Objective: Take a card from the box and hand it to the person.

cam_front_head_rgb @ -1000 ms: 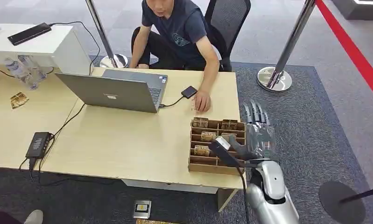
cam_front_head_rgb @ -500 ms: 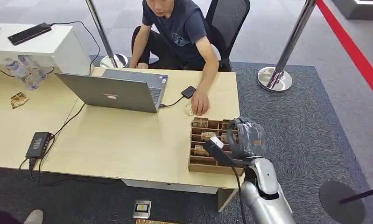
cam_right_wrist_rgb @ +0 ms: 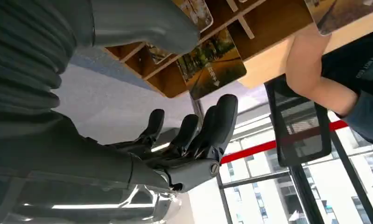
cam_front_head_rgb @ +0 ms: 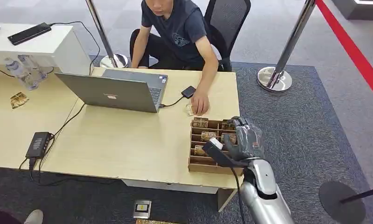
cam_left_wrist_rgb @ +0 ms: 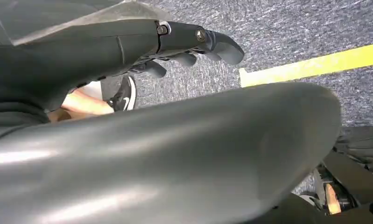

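The wooden box [cam_front_head_rgb: 212,168] with several compartments sits at the table's near right corner, with picture cards [cam_front_head_rgb: 208,136] standing in it. My right hand [cam_front_head_rgb: 246,139] hovers over the box's right side, fingers curled downward. In the right wrist view the thumb [cam_right_wrist_rgb: 142,21] and fingers [cam_right_wrist_rgb: 221,121] lie apart on either side of one upright card [cam_right_wrist_rgb: 211,65], neither touching it. The person sits across the table, one hand [cam_front_head_rgb: 200,103] resting on a card [cam_front_head_rgb: 189,110] just beyond the box. My left hand [cam_left_wrist_rgb: 128,46] hangs above the carpet, holding nothing.
An open laptop [cam_front_head_rgb: 114,91] and a black phone [cam_front_head_rgb: 189,91] on a cable lie beyond the box. A black adapter [cam_front_head_rgb: 38,143], water bottles [cam_front_head_rgb: 23,72] and a loose card [cam_front_head_rgb: 18,99] are at the left. A stanchion base [cam_front_head_rgb: 274,78] stands on the carpet at the right.
My right hand's fingers, stretched flat a second ago, have curled down over the box's right side, and the hand has shifted slightly left. The person's hand stays by the card.
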{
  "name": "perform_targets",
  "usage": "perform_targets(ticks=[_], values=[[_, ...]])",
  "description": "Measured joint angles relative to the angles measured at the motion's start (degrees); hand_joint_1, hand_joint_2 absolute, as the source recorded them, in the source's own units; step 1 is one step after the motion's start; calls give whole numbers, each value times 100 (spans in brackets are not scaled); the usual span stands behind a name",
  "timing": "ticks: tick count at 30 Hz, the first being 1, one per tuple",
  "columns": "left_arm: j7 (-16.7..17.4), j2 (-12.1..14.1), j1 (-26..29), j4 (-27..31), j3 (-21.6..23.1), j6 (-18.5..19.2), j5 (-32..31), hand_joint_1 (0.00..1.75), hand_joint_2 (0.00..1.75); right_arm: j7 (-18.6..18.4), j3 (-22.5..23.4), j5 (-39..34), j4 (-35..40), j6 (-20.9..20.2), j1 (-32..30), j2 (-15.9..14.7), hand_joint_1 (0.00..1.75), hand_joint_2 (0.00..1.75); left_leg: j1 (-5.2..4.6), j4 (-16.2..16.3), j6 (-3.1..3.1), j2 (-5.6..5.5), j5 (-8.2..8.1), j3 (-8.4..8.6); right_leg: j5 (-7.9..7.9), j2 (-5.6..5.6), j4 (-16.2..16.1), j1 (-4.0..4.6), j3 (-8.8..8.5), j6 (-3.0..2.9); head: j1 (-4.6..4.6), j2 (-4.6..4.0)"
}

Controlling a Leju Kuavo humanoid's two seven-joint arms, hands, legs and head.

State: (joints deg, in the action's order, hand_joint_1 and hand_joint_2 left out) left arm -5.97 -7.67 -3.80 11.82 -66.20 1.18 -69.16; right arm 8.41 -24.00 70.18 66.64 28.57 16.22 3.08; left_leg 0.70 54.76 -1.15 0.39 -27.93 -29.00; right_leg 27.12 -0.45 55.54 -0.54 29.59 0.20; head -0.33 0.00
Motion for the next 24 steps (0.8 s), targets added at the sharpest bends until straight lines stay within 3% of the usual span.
perform_targets(ticks=[6, 7, 10, 15, 24], values=[[0, 4, 11, -2, -15, 0, 0, 0, 0, 17, 0, -44, -109, 7, 12, 0, 79, 175, 0, 0, 0, 0, 0, -1, 0, 0, 0, 0, 0, 0, -2, 0], [0, 7, 12, -2, -17, 0, 2, 0, 0, 18, 0, -59, -131, 7, 14, -2, 87, 175, 0, 0, 0, 0, 0, 0, 0, 0, 0, 0, 1, 0, -2, 0], [0, 9, 17, -2, -20, 0, 7, 0, 0, 15, 0, -87, -195, 4, 29, -2, 91, 175, 0, 0, 0, 0, 0, 0, 0, 0, 0, 0, 1, 0, -2, 0], [0, 13, 24, -4, -22, 0, 7, 0, 0, 15, 0, -133, -286, 2, 56, -2, 79, 175, 0, 0, 0, 0, 0, -1, 0, 0, 0, 0, 1, 0, -2, 0], [17, 24, 24, -37, -24, 0, 17, 0, 0, 0, 2, -175, -489, 7, 85, -2, 87, 175, 0, 0, 0, 0, 0, -1, 0, 0, 0, 0, 1, 0, -2, 0]])
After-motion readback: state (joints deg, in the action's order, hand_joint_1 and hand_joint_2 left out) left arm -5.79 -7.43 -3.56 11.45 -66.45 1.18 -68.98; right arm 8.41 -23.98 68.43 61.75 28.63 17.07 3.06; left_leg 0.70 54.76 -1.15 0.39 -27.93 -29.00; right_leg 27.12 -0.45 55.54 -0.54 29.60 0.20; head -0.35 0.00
